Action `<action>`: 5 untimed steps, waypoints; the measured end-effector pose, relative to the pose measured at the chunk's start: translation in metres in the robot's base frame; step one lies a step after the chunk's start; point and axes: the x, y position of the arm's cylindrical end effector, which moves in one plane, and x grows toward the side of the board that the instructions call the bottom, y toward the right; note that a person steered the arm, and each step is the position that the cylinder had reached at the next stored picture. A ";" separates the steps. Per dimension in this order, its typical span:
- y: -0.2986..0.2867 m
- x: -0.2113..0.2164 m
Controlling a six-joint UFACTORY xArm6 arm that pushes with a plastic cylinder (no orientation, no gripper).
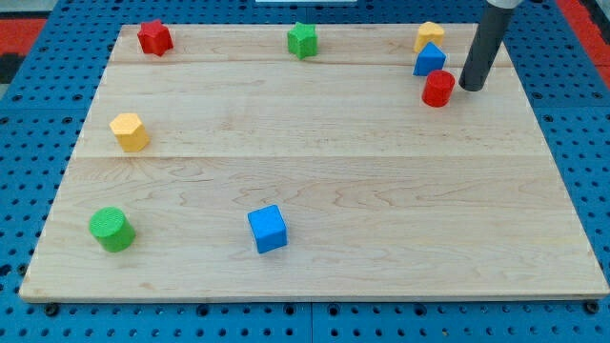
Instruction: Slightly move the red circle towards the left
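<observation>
Red circle (438,88) – just left of my tip (471,89)

board: pale wooden (315,162), laid on blue pegboard (29,143)
top edge: red star (153,38), green star (303,39), yellow block (430,35), blue block (429,61), red circle (438,89)
left: yellow hexagon (129,131)
bottom: green circle (111,230), blue cube (267,229)
</observation>
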 end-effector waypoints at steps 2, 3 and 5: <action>-0.028 0.002; -0.040 0.002; -0.029 -0.007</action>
